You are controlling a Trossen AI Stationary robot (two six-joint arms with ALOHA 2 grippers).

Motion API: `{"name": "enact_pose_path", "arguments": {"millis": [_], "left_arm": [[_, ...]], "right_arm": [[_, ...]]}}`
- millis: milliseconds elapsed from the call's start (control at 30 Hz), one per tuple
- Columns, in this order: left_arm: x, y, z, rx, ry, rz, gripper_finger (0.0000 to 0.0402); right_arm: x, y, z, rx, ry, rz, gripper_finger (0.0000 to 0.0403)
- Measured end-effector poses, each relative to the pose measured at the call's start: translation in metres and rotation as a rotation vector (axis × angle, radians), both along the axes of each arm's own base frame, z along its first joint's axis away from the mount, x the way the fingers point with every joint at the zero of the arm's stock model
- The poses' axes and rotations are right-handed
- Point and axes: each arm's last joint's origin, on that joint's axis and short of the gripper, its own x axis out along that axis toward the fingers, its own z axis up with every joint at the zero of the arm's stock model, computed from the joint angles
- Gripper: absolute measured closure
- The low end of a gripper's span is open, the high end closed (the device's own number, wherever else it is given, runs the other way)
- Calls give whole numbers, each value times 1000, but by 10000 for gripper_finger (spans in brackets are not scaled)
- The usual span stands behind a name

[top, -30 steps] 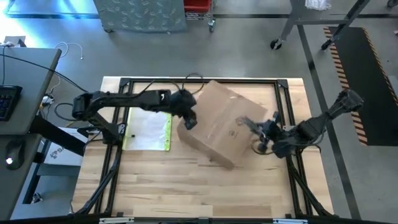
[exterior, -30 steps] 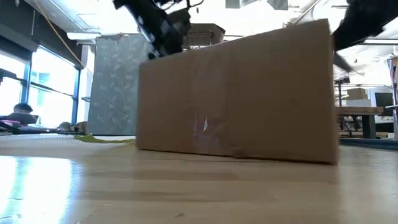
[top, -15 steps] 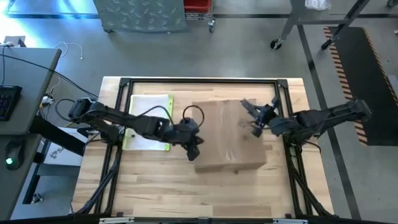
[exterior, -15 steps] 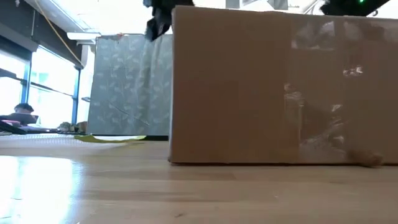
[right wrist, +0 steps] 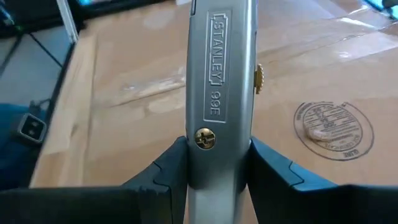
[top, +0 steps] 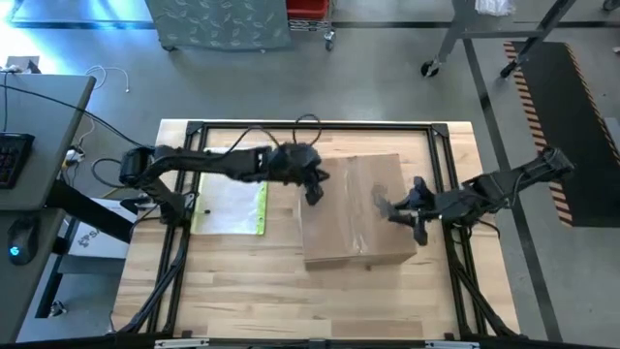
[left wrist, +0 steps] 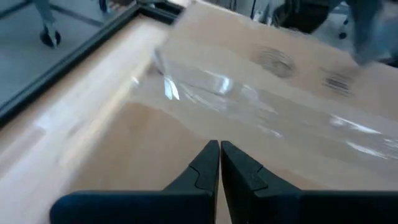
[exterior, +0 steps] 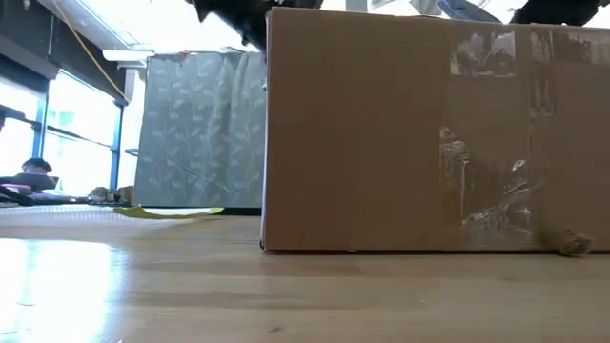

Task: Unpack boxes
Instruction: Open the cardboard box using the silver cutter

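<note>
The brown cardboard box stands closed on the table, square to its edges; it fills the right side of the low view. Clear tape runs along its top. My left gripper is shut and hangs over the box's top by its left edge. My right gripper is over the right part of the box top, shut on a grey utility knife that points toward the table's left. A round printed mark shows on the box top beside the knife. My left gripper: I cannot tell whether its shut fingertips touch the box top. My right gripper pinches the knife's grey handle by its two narrow edges between both fingers. The fingers lie along the knife and come from the table's right, slanting down. The knife's front end reaches out over the box top, and whether it touches I cannot tell.
A flat clear sleeve with a yellow edge lies on the table left of the box. Black frame rails run around the table. Bare wood lies between the box and the near edge.
The box has turned from lying askew to lying square with the table edges, then kept still. My left gripper swung to the box's near left corner, then back toward the far edge. My right gripper went toward the far edge with the knife, then came back toward the near edge.
</note>
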Motion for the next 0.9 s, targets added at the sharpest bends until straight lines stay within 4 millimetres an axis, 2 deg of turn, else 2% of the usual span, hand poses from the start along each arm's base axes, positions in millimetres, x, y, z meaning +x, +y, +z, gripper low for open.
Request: {"name": "enact_pose_path", "arguments": {"millis": [133,200,367,467,633,733,833,900], "left_arm": [[2,28,-22,-35,79,19,401],[0,36,-25,-25,119,64,401],[-13,43,-32,92,287,249,401],[-26,45,-32,139,391,378,401],[-50,43,-32,210,540,577,401],[-53,40,-30,199,536,606,401],[-51,21,-26,214,512,584,401],[-51,3,-21,214,476,554,401]], "right_arm": [[10,5,-6,-39,22,-36,291],[14,6,-8,-65,27,-57,291],[22,-1,-12,-283,-2,-257,291],[23,-7,-7,-369,-51,-361,291],[23,-11,6,-406,-132,-374,291],[22,-11,8,-395,-127,-274,291],[22,-10,3,-342,-68,-82,291],[23,-9,3,-297,-63,-22,291]]}}
